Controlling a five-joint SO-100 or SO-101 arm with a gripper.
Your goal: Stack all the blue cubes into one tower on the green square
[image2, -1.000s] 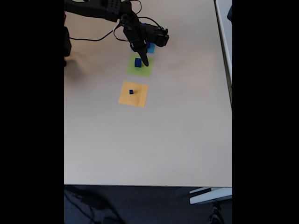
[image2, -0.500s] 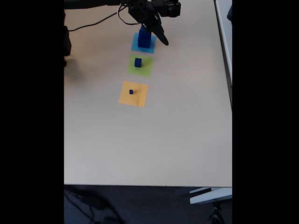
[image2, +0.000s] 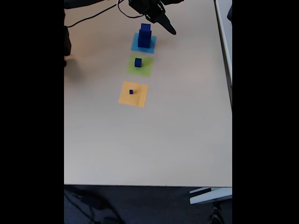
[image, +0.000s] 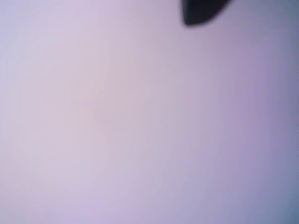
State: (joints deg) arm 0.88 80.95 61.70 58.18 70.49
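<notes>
Pincer (image2: 169, 29) beside two-cube stack (image2: 145, 36) on light-blue patch (image2: 152, 45); jaw state unclear. Advice: grip lower cube squarely, carry to green square (image2: 145, 70).

Four blue cubes (image2: 138, 62), three coloured patches (image2: 133, 94)

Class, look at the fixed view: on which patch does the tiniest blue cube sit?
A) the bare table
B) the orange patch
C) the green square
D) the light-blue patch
B: the tiniest blue cube sits on the orange patch, nearest the camera of the three patches.
</notes>
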